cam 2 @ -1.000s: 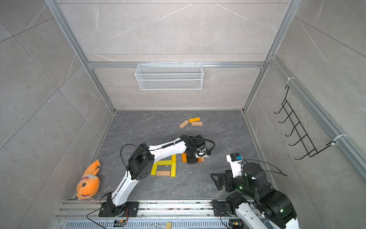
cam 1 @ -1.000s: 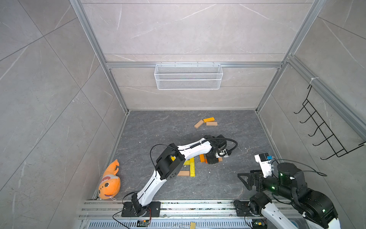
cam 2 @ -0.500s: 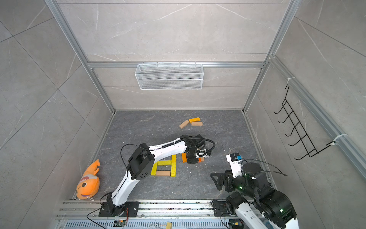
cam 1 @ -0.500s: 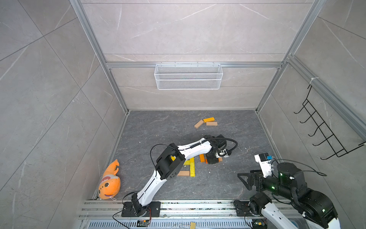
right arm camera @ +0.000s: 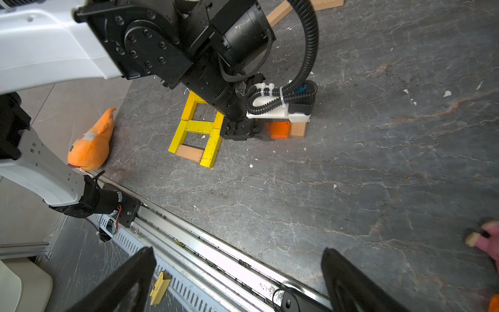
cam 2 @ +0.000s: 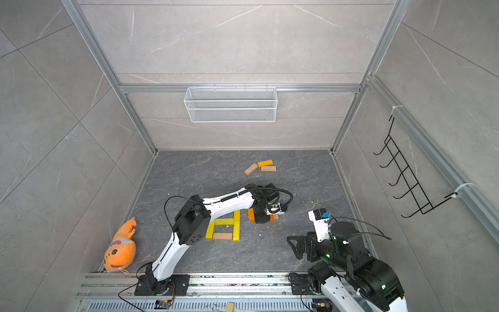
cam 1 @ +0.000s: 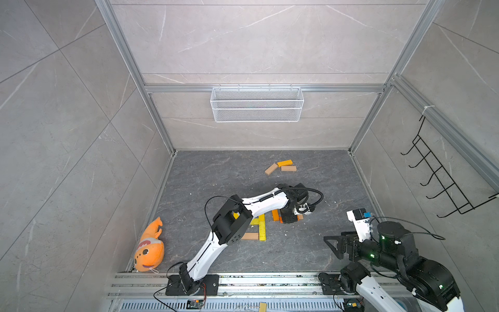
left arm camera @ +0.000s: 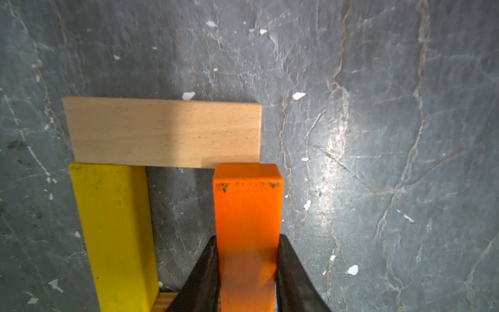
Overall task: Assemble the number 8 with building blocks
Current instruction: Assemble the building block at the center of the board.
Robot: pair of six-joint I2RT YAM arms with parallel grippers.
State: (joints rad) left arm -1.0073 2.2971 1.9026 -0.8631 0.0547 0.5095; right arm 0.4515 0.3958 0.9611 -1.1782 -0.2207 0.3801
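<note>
My left gripper (left arm camera: 247,239) is shut on an orange block (left arm camera: 248,200) low over the floor. That block's far end meets a tan block (left arm camera: 164,132) lying crosswise, and a yellow block (left arm camera: 116,235) lies parallel beside it. In both top views the left gripper (cam 1: 289,217) (cam 2: 263,217) points down, just right of a ladder of yellow blocks (cam 1: 261,229) (cam 2: 237,227) closed by a tan block (cam 2: 222,236). Another orange block (cam 1: 275,214) lies beside the gripper. My right gripper (right arm camera: 239,252) (cam 1: 333,243) is open and holds nothing, near the front rail.
Three loose blocks (cam 1: 280,166) lie at the back of the dark floor. An orange plush fish (cam 1: 149,248) rests at the front left corner. A white wire basket (cam 1: 256,104) hangs on the back wall, a black hook rack (cam 1: 442,183) on the right wall. A metal rail (cam 1: 270,281) runs along the front.
</note>
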